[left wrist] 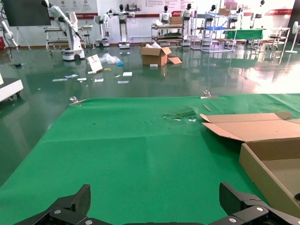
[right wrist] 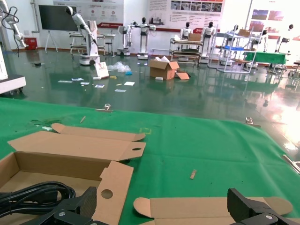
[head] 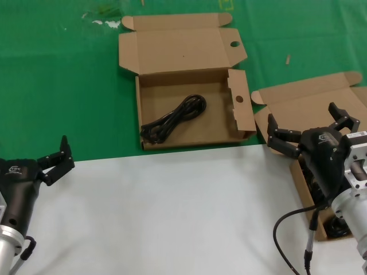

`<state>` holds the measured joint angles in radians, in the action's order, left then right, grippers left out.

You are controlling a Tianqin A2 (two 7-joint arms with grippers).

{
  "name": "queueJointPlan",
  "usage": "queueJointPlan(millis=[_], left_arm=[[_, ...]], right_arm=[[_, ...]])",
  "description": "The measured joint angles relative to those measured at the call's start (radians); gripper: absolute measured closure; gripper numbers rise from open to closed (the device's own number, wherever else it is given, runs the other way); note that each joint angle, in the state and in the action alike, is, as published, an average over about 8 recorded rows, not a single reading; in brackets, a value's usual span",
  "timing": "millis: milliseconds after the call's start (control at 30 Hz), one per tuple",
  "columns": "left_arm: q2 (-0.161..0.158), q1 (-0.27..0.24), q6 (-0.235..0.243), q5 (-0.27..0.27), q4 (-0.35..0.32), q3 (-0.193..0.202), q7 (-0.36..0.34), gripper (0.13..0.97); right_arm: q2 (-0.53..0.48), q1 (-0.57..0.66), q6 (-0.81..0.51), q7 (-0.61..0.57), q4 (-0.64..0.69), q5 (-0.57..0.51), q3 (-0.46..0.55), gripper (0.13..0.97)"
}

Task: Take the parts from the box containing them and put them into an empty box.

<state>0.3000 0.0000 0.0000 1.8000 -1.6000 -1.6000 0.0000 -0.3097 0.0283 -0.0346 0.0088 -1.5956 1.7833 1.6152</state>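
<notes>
The box with round-holed flaps [head: 178,51] lies open at the back centre with one black bundled cable [head: 175,118] inside. The plain-lidded box [head: 309,103] lies open at the right; dark cables [head: 338,228] show in it under my right arm, mostly hidden. My right gripper [head: 302,114] is open and empty above the plain box's lid. My left gripper [head: 54,160] is open and empty at the lower left, over the white surface's edge. The right wrist view shows my right gripper [right wrist: 161,199], the holed box [right wrist: 70,145], its cable [right wrist: 33,192] and the plain lid [right wrist: 197,206]. The left wrist view shows my left gripper [left wrist: 154,194] and the holed box [left wrist: 262,173].
A white tabletop [head: 172,212] covers the front; a green mat [head: 57,74] lies behind it under the holed box and the plain box's lid. My right arm's own cable [head: 287,226] loops over the white surface. Small scraps [head: 288,58] lie on the mat.
</notes>
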Motion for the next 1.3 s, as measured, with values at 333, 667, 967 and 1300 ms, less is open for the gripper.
queueJointPlan(millis=[333,667,967,1300], left_arm=[[0.000,0.000,0.000,0.000,0.000,0.000,0.000,0.132],[0.000,0.000,0.000,0.000,0.000,0.000,0.000,0.132],[0.000,0.000,0.000,0.000,0.000,0.000,0.000,0.132],[0.000,0.000,0.000,0.000,0.000,0.000,0.000,0.132]], right_arm=[[0.000,0.000,0.000,0.000,0.000,0.000,0.000,0.129],[0.000,0.000,0.000,0.000,0.000,0.000,0.000,0.129],[0.000,0.000,0.000,0.000,0.000,0.000,0.000,0.129],[0.000,0.000,0.000,0.000,0.000,0.000,0.000,0.129]])
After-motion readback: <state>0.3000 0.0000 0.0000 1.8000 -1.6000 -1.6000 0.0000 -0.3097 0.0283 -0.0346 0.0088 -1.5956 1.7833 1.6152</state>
